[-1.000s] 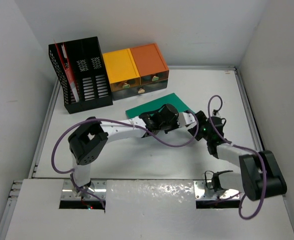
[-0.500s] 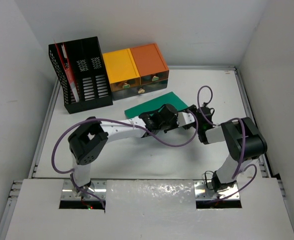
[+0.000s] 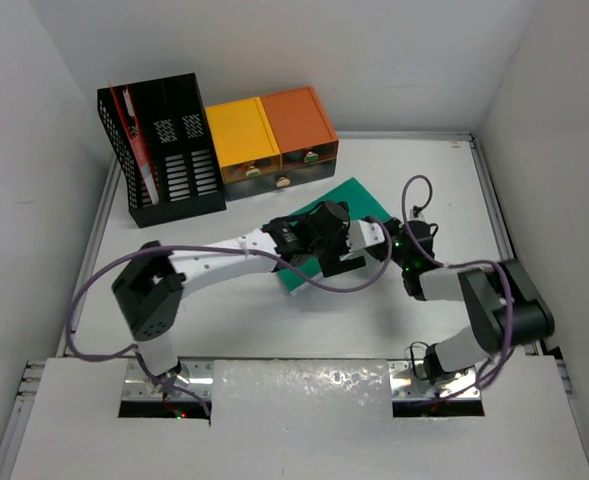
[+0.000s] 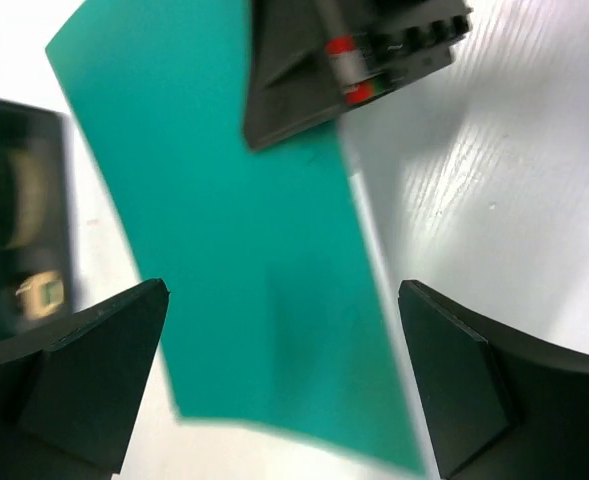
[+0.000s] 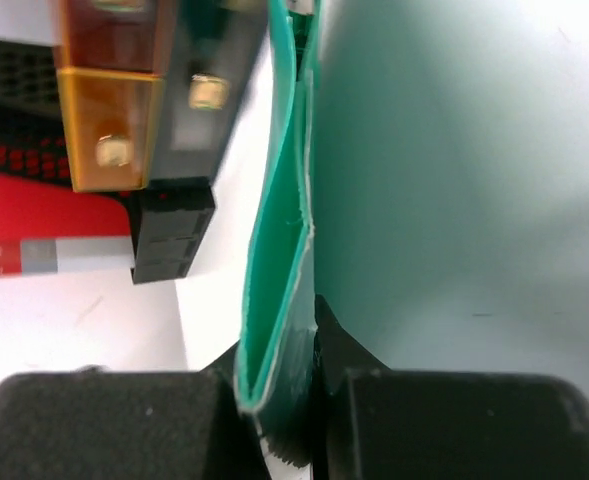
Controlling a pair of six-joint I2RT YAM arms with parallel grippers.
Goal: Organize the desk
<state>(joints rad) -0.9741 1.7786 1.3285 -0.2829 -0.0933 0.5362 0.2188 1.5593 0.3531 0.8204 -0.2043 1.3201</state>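
Observation:
A green folder point(image 3: 350, 198) is held up above the middle of the white desk point(image 3: 224, 325), in front of the drawer boxes. My right gripper point(image 3: 386, 232) is shut on the folder's right edge. In the right wrist view the folded green edge point(image 5: 279, 250) is pinched between the black fingertips of the right gripper point(image 5: 289, 390). My left gripper point(image 3: 342, 255) hangs over the folder's near part, open. In the left wrist view its fingers point(image 4: 94, 370) stand wide on either side of the green sheet point(image 4: 244, 250), not touching it. The right gripper point(image 4: 354, 50) shows at the top of that view.
A black mesh file holder point(image 3: 169, 150) with a red item stands at the back left. Beside it sit a yellow drawer box point(image 3: 241, 135) and an orange drawer box point(image 3: 299, 122). White walls enclose the desk on three sides.
My left gripper has opened and let go of the folder. The right gripper has shut on the folder's edge. The folder has swung nearer, and the left arm has moved up a little.

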